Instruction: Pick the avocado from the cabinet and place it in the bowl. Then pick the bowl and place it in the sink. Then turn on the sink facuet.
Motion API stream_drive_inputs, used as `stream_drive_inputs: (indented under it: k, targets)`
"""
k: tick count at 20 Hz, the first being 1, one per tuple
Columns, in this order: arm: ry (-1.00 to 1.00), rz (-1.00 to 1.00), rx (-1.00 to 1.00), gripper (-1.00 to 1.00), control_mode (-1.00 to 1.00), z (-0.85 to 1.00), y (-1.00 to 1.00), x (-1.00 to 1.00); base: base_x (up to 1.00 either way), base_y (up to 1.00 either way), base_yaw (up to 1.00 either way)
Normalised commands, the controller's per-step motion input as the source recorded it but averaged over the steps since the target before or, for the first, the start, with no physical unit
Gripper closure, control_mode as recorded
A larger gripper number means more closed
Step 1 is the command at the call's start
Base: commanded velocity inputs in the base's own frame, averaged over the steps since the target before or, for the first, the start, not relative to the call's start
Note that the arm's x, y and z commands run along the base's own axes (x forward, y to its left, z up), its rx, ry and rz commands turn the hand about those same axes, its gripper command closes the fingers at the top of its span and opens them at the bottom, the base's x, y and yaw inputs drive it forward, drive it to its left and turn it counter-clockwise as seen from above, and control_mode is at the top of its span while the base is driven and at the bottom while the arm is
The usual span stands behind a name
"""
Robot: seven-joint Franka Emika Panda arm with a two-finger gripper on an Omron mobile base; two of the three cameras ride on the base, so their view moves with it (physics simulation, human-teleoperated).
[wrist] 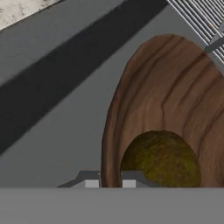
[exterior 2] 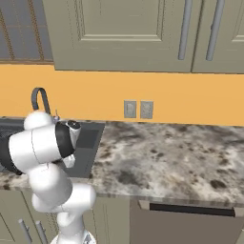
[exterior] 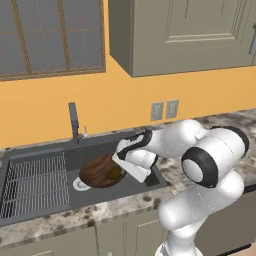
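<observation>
One sink (exterior: 35, 180) is set into the speckled stone bench (exterior: 200, 125), and I read the left base view from its left side. A ribbed wire grid (exterior: 32, 182) covers the sink's left half. Behind it, at the sink's back edge, the sink facuet (exterior: 74, 120) stands upright as a slim dark post. Right of the grid, the bowl (exterior: 97, 170) of dark brown wood is down in the sink's right half, tilted, with the avocado (exterior: 114, 173) lying inside it near its right rim. My tool (exterior: 121, 167) reaches down from the right and is clamped on that rim. In the hand view my two fingertips (wrist: 92, 183) stand narrow, one on each side of the bowl's wall, with the avocado just inside. Above the bench to the right hangs the greyish-beige cabinet (exterior: 185, 35).
</observation>
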Motion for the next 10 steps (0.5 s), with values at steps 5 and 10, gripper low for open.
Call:
stream_drive_inputs:
  k: [5,10]
  targets:
    - [0.10,0.11,-0.08,1.00,-1.00,-0.38,0.37,0.64,0.00,0.00,0.00]
    - [0.06,0.11,-0.09,1.00,-1.00,-0.50,0.40,0.70,0.00,0.00,0.00]
